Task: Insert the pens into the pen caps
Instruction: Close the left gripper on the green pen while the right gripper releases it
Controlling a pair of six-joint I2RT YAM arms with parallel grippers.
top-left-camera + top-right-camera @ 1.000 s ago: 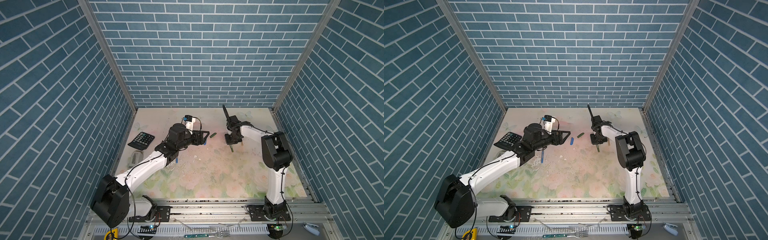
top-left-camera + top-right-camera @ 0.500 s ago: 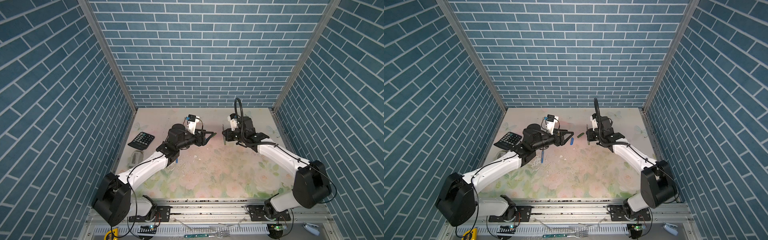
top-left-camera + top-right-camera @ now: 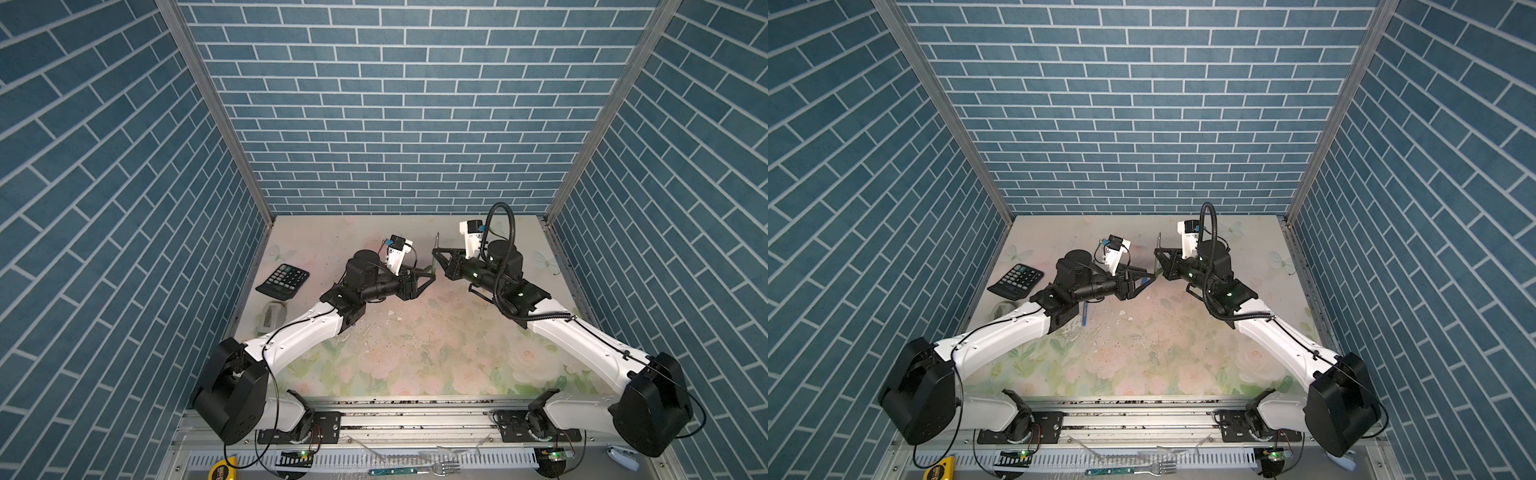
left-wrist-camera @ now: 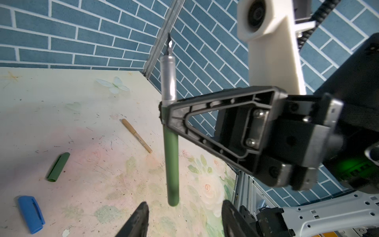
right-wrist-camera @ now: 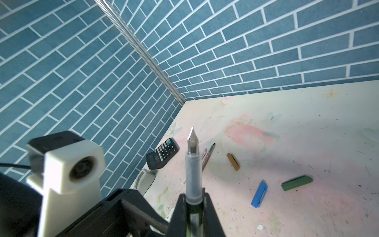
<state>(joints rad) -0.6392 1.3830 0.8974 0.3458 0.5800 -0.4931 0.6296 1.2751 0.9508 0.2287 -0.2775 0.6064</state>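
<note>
Right fingers (image 5: 179,215) are clamped on the green pen (image 4: 171,160), gripping where the clear front section meets the green barrel. The pen is upright, nib up, bottom end hanging free above the worktop (image 5: 307,127). Both top views show it (image 3: 436,249) (image 3: 1158,245) in the air between the two arm tips, well apart from the calculator (image 3: 283,280).

Left fingers (image 4: 139,221) stand apart at a middling gap and hold nothing. Their tips sit just under the pen's bottom end, one on each side (no contact that I can see).

Loose parts on the worktop, placed against the calculator:
- brown pen (image 5: 208,157): nearest, just beside it, dark tip pointing away from the right wrist camera
- gold cap (image 5: 233,161): a bit farther out than the brown pen
- blue cap (image 5: 259,194): farther again, lying flat, clip side up
- green cap (image 5: 297,182): farthest of the three caps, lying on its side, just beyond the blue one
- tan pen (image 4: 137,135): farther from the calculator than the held pen (can't tell whether it's capped)
- blue pen (image 3: 1084,313): near the calculator, partly under the left arm (image 3: 1000,332)

Green cap and blue cap are close together but not touching. The green cap is well apart from the green pen.
</note>
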